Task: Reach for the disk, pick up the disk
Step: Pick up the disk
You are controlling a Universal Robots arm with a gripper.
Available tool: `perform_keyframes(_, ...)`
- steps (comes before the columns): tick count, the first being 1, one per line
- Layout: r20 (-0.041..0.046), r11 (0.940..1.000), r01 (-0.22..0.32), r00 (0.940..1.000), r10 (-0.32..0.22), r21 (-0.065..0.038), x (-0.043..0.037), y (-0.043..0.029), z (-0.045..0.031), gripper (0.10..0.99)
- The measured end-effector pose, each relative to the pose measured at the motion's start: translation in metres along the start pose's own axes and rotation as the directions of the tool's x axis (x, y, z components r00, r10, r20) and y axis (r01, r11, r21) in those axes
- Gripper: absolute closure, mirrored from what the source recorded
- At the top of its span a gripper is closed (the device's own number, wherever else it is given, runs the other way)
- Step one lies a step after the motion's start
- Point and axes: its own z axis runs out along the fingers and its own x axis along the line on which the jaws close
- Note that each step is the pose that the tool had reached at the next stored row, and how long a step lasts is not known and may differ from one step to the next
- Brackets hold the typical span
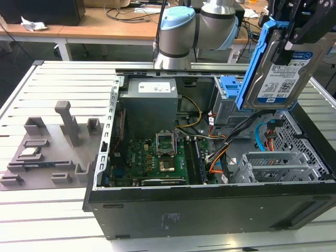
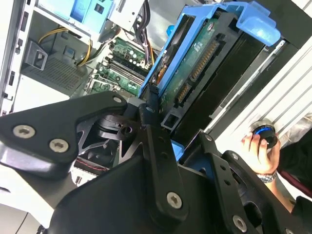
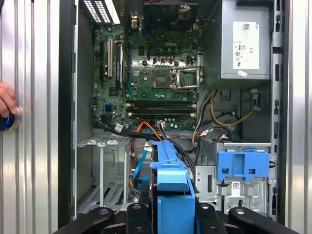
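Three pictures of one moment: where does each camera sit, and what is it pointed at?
Exterior view: off the arm, looking down into the open computer case; the arm and the tool lifting the disk show.
First wrist view: on the arm, looking down into the case; tool linkage shows.
Second wrist view: on the arm, close along the disk; linkage and a person's hand show.
All share the disk.

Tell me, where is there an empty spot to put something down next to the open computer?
The slatted table lies bare in front of the grey holder tray, and behind the tray too. Inside the case it is crowded: motherboard, cables, and the disk held above in the gripper.
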Motion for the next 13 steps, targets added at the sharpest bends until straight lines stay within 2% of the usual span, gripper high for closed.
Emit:
perform_keyframes(5, 0.0002, 1.0000, 0.000, 1.0000, 0.000, 0.000, 0.0030, 0.0001, 0.0002, 0.722)
perform_keyframes(13, 0.0001, 1.0000, 0.002, 1.0000, -0.002, 0.000, 0.0133, 0.0000, 0.0017, 0.722)
